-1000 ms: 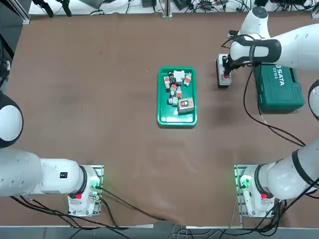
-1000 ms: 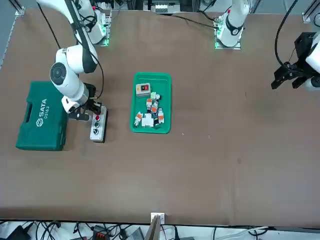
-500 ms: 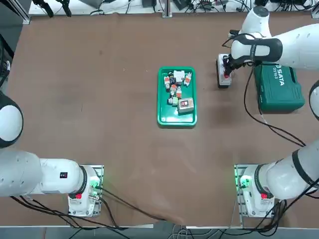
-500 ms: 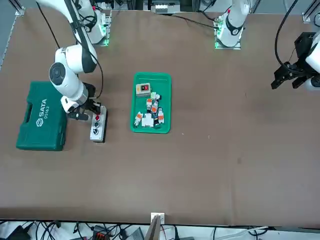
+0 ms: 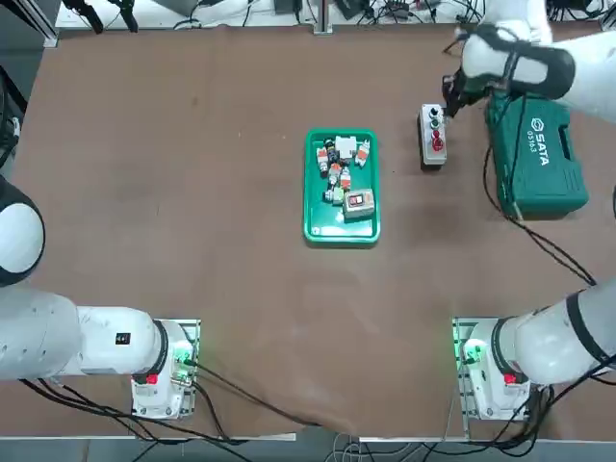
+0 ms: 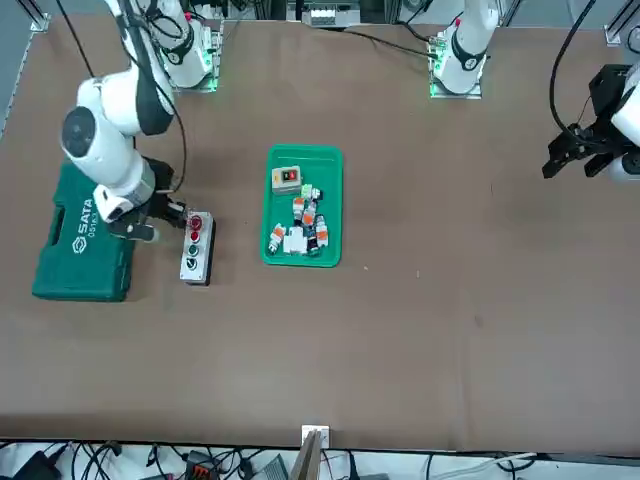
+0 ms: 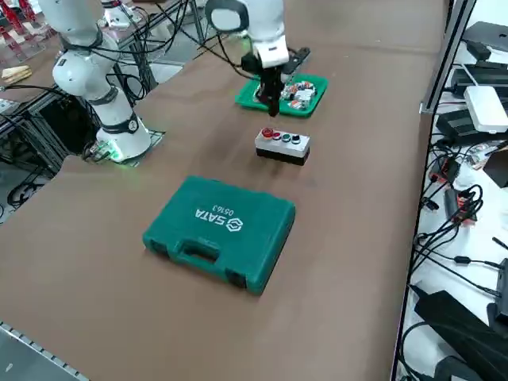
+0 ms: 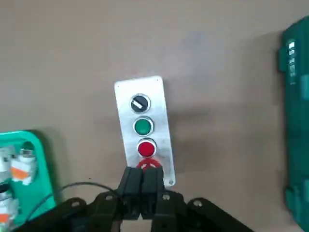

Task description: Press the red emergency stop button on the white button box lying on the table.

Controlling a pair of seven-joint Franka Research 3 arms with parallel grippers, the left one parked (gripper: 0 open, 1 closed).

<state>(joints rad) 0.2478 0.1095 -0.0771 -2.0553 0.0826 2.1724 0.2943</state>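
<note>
- Gripper, right (image 8: 143, 171): one, fingers closed together, nothing held. I see it raised above the tabletop (image 5: 260, 289), clear of the box.
- Change noted: a moment ago the arm covered much of the box in my overhead view; now it has lifted and shifted toward my right, leaving the whole row of buttons in sight there. I read this as a withdrawal, perhaps after a press; no picture shows me whether the button went down. If it did not, the next move would be to line up again and lower the closed tips.
- Red emergency stop button (image 7: 267, 132): one, round, at the end of the box nearest the arm bases. In the wrist view the fingertips partly hide it; the side view shows open air between them.
- White button box (image 6: 196, 262): one, oblong, flat on the tabletop, apart from the gripper. Beyond the stop button, in order: smaller red button (image 8: 146, 148), green button (image 8: 143, 126), black selector (image 8: 139, 104).
- Green case (image 7: 222, 230): one, lying to my right of the box.
- Green tray (image 5: 327, 229): one, with small parts, farther off to my left.
</note>
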